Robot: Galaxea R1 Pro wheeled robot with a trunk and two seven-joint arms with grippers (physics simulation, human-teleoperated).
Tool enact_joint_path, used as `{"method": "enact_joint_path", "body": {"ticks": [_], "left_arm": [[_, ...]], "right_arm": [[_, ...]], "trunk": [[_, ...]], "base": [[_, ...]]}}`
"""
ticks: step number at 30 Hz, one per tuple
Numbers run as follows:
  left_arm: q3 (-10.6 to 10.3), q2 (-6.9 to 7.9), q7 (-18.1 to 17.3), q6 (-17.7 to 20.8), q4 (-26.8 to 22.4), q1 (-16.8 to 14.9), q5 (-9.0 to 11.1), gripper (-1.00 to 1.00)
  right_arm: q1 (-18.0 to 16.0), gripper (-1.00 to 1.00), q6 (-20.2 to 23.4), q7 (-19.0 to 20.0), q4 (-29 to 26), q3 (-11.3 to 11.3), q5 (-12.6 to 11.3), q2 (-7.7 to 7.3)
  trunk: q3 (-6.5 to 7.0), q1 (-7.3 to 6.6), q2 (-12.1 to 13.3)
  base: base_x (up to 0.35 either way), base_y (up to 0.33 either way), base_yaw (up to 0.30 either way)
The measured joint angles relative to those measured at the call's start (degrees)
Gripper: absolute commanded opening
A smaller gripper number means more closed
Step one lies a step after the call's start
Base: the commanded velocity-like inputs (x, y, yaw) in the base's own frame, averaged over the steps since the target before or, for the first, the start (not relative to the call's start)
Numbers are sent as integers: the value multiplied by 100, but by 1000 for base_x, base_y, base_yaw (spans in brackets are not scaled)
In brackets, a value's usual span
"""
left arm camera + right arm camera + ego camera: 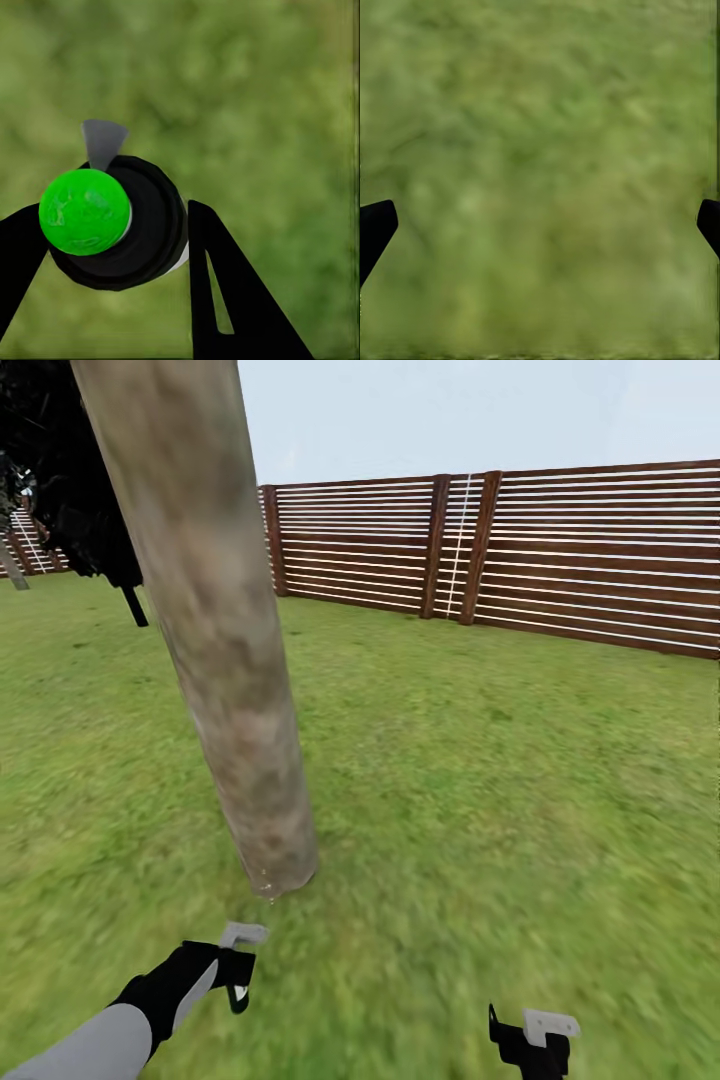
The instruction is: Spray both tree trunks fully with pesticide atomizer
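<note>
In the left wrist view the pesticide atomizer (146, 229) is a black round body with a bright green cap (84, 211) and a grey nozzle tip (103, 141). My left gripper (112, 225) is shut on it, one black finger on each side, above the grass floor (262, 112). A thick mottled beige-grey tree trunk (215, 630) rises close ahead, leaning in the head view. Its base meets the grass just beyond my left gripper (236, 972). My right gripper (530, 1045) hangs low at the right. It is open, its fingertips (375, 225) wide apart over bare grass.
A brown slatted wooden fence (500, 550) bounds the lawn at the back and right. A dark narrow conifer (75, 500) stands behind the trunk at the far left. Open grass (480, 790) spreads to the right of the trunk.
</note>
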Motion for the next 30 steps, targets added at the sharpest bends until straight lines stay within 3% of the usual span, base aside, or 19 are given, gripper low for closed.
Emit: {"method": "enact_joint_path", "body": {"ticks": [3,5,7,9,10,12,14,16,19,20,24,26,30], "left_arm": [[1,-49,1,0,-6,-53,12,-100],[9,0,6,0,-6,-79,9,-100],[19,108,9,1,2,-175,-1,-100],[69,390,0,121,1,-238,6,-100],[116,420,-5,169,-3,-237,67,-100],[155,395,-4,204,-40,-230,101,-100],[166,158,-3,220,-243,-208,107,-100],[165,85,0,237,-375,-220,50,-100],[139,101,-5,534,-527,-253,16,-100],[151,155,-6,777,-587,-271,-1,-100],[165,448,-7,1042,-760,-323,13,-100],[153,407,-9,1061,-808,-304,56,-100],[143,136,-9,1073,-1349,-264,48,-100]], "right_arm": [[0,100,0,0,-1,0,0,0],[0,100,5,0,-2,1,0,0],[0,100,8,0,0,1,0,0],[0,100,9,0,2,1,0,0],[0,100,9,0,3,0,0,0],[0,100,9,0,5,0,0,0],[0,100,9,0,6,0,0,0],[0,100,9,0,6,0,0,0],[0,100,9,0,6,1,1,0],[0,100,9,0,6,1,0,0],[0,100,9,0,6,1,1,0],[0,100,9,0,6,0,4,0],[0,100,9,0,6,0,1,0]], "trunk": [[0,0,0],[0,0,0],[0,0,0],[0,0,0],[0,0,0],[0,0,0],[0,0,0],[0,0,0],[0,0,0],[0,0,0],[0,0,0],[0,0,0],[0,0,0]], "base": [[-62,0,0],[-11,0,0],[-3,0,0],[0,0,0],[0,0,0],[-6,0,0],[-250,0,0],[-289,0,0],[-71,0,0],[-14,0,0],[-3,0,0],[0,0,0],[-63,0,0]]}}
